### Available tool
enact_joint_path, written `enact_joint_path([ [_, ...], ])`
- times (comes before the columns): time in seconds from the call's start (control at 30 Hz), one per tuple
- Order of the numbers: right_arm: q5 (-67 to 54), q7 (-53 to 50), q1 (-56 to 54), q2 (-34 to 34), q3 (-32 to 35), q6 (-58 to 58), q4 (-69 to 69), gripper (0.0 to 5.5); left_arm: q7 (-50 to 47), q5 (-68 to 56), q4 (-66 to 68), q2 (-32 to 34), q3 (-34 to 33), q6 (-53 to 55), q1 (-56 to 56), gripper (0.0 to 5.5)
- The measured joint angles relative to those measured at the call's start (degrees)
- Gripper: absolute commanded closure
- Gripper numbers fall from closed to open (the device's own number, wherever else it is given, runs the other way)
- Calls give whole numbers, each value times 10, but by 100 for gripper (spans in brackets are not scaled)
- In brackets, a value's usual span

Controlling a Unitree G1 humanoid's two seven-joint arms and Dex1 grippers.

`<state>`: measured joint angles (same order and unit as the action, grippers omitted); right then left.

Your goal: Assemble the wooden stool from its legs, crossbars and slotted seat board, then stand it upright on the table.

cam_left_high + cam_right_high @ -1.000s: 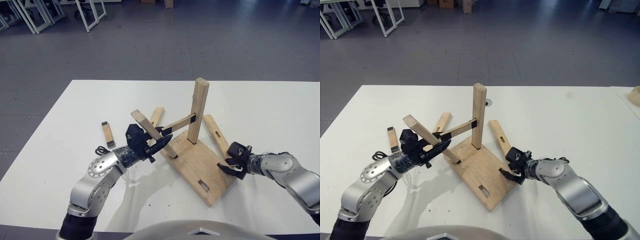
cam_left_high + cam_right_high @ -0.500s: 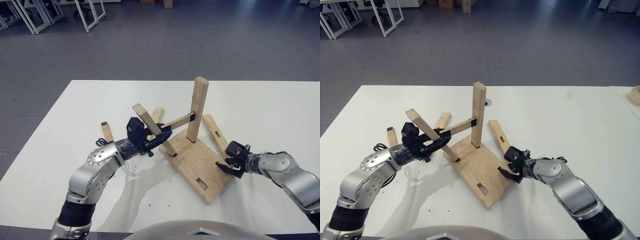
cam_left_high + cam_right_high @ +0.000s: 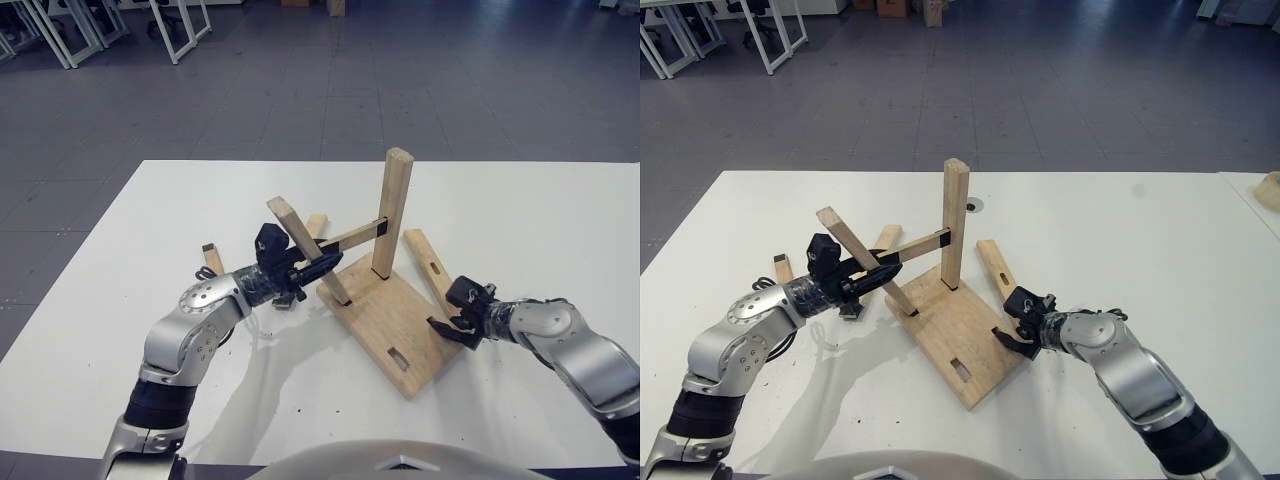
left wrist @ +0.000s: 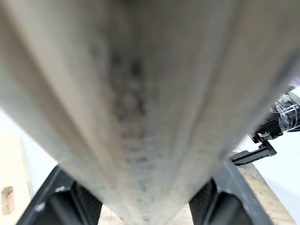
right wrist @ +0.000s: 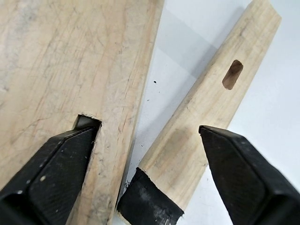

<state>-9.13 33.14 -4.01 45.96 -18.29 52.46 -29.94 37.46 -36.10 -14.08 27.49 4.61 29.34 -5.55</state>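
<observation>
- A white tabletop [image 3: 120,300] in a grey-floored hall carries the seat board [image 3: 385,320], which lies near the middle with one upright leg [image 3: 392,210] standing at its far side.
- The left jaws are closed on a tilted leg [image 3: 290,225], whose foot meets the board's left side. Whether it sits in a slot cannot be told.
- A crossbar [image 3: 355,236] ties the tilted leg to the upright one. Pushing off-angle could jam the foot or lever the crossbar out of its joint.
- The right jaws are spread wide and hold nothing. They straddle the board's right edge and a loose leg [image 3: 430,265] just beside it.
- With that edge unclamped, the board may slide or pivot under the left arm's push. That could topple the upright leg or knock the loose leg away.
</observation>
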Motion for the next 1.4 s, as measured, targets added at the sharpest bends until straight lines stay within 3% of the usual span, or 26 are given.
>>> enact_joint_path([
  [0.3, -3, 1, -3, -24, 16, 20, -5, 146, 3, 40, 3, 31, 52, -8, -39, 345],
  [0.5, -112, -33, -105, -144, 181, 55, -54, 259, -3, 44, 15, 30, 57, -30, -38, 345],
  [0.6, -184, -59, -114, -220, 221, 129, -85, 307, -2, 44, 19, 30, 58, -35, -38, 345],
  [0.67, -245, -95, -153, -308, 242, 189, -125, 349, 2, 44, 25, 30, 60, -37, -42, 345],
  [0.73, -269, -121, -169, -343, 254, 224, -135, 386, 3, 44, 28, 30, 61, -38, -44, 345],
  [0.8, -269, -152, -195, -374, 243, 226, -122, 426, 6, 44, 35, 30, 62, -41, -48, 345],
  [0.97, -128, -216, -267, -382, 104, 70, 11, 426, 16, 45, 56, 27, 70, -47, -65, 345],
  [1.07, -72, -247, -305, -402, 92, -30, 67, 426, 18, 45, 66, 25, 74, -48, -74, 345],
  [1.23, -16, -201, -237, -325, -55, -24, 119, 426, 16, 51, 69, 20, 82, -50, -79, 345],
  [1.4, -2, -204, -211, -344, -47, -41, 106, 426, 17, 51, 70, 20, 82, -50, -79, 345],
])
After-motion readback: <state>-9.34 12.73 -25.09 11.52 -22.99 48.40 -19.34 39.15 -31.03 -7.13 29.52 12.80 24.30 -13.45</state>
